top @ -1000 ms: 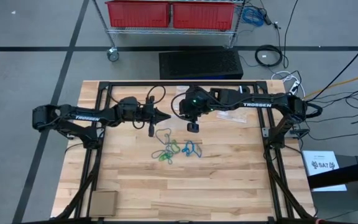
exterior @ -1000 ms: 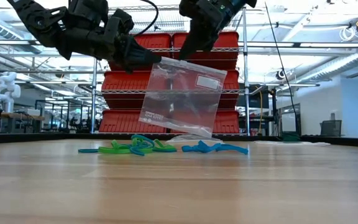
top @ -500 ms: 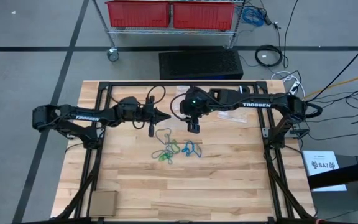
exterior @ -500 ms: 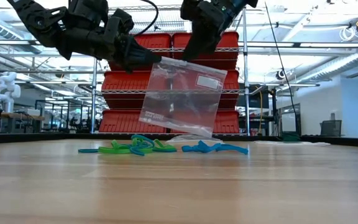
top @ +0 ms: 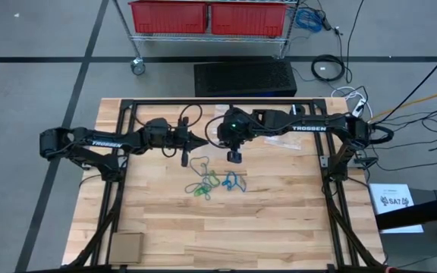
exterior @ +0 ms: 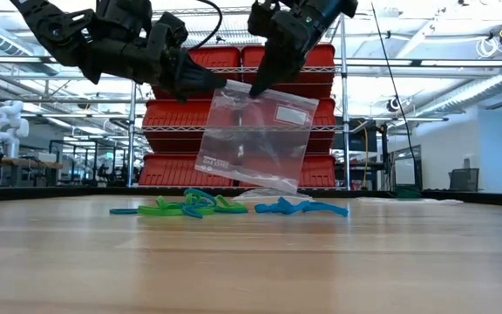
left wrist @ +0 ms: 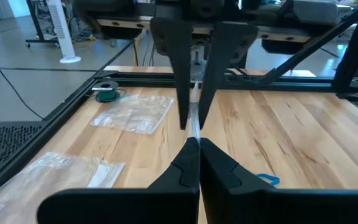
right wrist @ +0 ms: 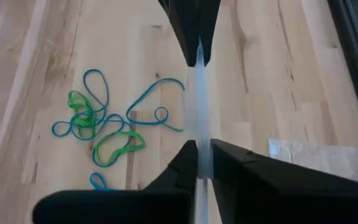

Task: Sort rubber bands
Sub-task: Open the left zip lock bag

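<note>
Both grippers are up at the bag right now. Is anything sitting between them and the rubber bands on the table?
Only the clear bag itself. The left gripper and right gripper are both shut on its top edge, and it hangs down just above the rubber bands. Nothing else visible stands between them.

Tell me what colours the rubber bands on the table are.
Green and blue: the rubber bands lie tangled on the wooden table, clearest in the right wrist view.

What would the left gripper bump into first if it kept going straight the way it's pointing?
Probably the right gripper. The left gripper, shut on the bag, points along the bag's top edge, and the right gripper pinches that same edge just ahead. The gap between them is hard to judge.
</note>
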Motion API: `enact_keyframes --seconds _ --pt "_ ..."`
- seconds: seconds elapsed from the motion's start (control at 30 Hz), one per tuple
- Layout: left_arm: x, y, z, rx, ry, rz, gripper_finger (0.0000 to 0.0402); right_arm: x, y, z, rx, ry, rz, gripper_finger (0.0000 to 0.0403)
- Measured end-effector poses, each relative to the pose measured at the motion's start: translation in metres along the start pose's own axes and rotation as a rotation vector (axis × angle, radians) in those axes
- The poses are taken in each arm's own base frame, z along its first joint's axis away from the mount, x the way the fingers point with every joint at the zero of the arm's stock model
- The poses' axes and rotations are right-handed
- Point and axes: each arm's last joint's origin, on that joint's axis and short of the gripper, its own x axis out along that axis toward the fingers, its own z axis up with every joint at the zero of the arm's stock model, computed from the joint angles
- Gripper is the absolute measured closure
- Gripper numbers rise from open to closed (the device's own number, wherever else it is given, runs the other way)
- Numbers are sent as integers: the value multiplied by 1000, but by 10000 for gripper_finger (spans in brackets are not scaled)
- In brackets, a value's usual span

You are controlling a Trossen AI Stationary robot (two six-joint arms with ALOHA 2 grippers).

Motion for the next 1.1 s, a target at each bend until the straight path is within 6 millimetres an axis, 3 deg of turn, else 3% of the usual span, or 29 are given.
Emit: enact_keyframes --seconds 0.93,1.1 --pt "-15 -3 9 -4 23 40 401 -13 4 -30 71 315 -8 388" --pt "-15 -2 10 -4 21 48 401 -16 4 -34 70 355 -20 352"
